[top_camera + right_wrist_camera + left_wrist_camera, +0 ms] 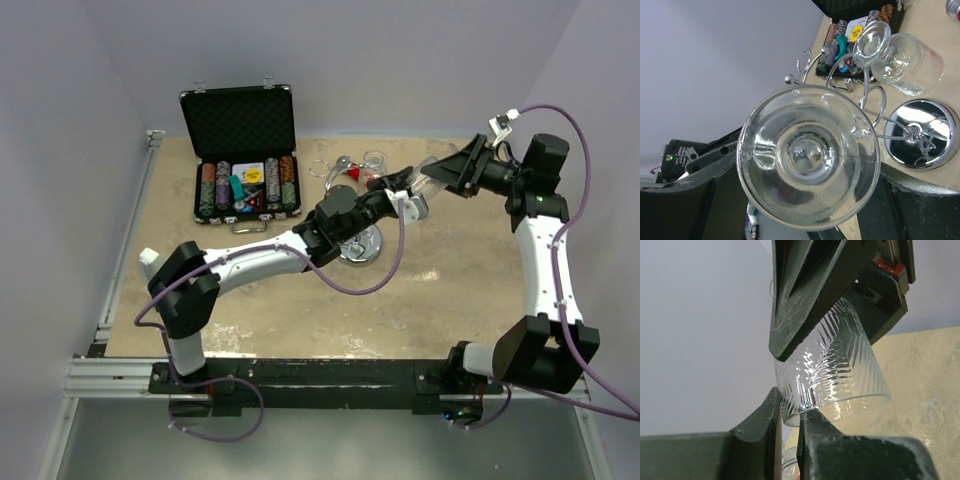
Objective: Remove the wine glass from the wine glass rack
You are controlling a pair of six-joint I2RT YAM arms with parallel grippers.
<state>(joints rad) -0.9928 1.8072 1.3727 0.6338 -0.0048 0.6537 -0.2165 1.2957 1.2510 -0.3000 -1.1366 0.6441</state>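
From above, the left pincer (402, 192) and right pincer (434, 179) meet tip to tip over the bench (450, 290). The wine glass (420, 178) is held in the air between them, clear of the wine glass rack (362, 246) just beside the left pincer. A poker chip case (240, 150) lies open beyond. In the left wrist view, its own fingers are nipped on the wine glass's rim, and the right pincer clamps the ribbed bowl. In the right wrist view, the foot of the gripped wine glass faces the camera, and past it the rack carries a second glass (905, 62).
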